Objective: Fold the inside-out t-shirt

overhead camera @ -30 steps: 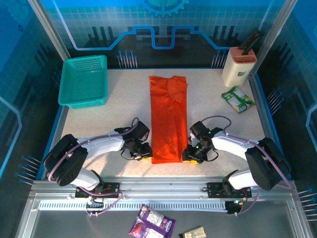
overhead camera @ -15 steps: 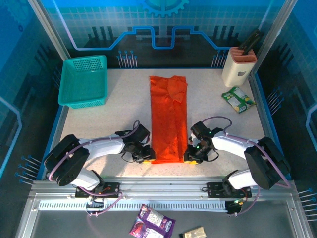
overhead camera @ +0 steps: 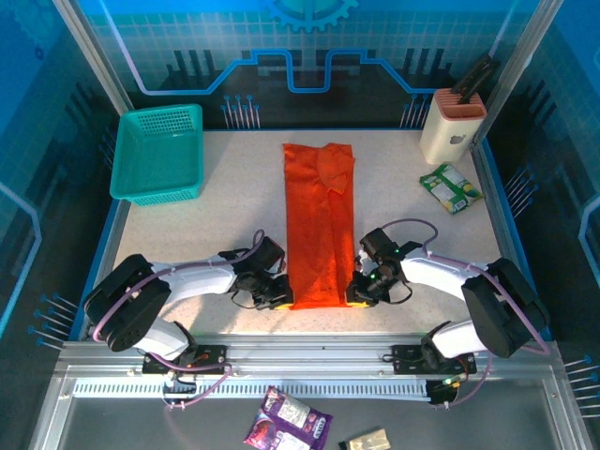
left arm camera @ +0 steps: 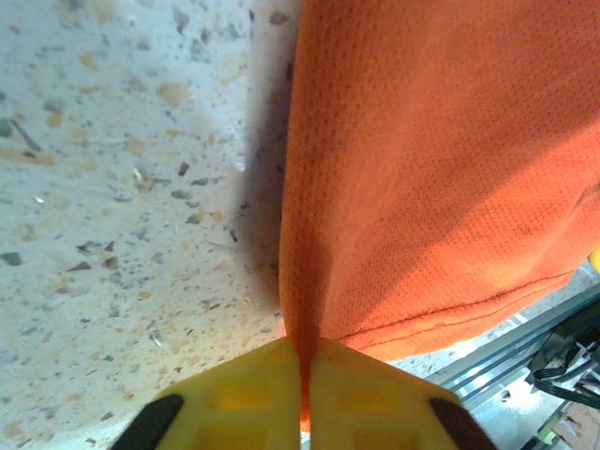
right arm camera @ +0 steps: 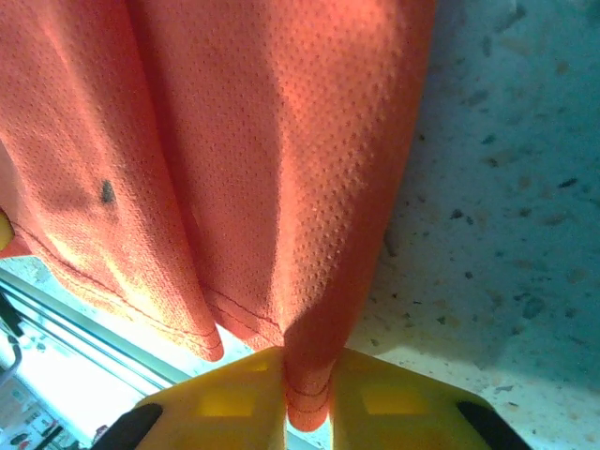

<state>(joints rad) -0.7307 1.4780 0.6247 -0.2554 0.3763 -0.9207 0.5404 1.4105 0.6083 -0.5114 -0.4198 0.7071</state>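
jaws of both arms closed tight: left jaws pinch the near left corner of the orange t-shirt (overhead camera: 319,220), right jaws pinch its near right corner. shirt lies as a long narrow strip down the middle of the desk (overhead camera: 206,225), teal basket (overhead camera: 159,155) far left.

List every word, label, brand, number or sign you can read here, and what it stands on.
No text here is legible.
Green packet: print too small to read.
Purple packets: white print, blurred.
Beige knife block: small dark mark, unreadable.
Orange t-shirt: no print visible.
Back wall: gear graphic and lines, no words.
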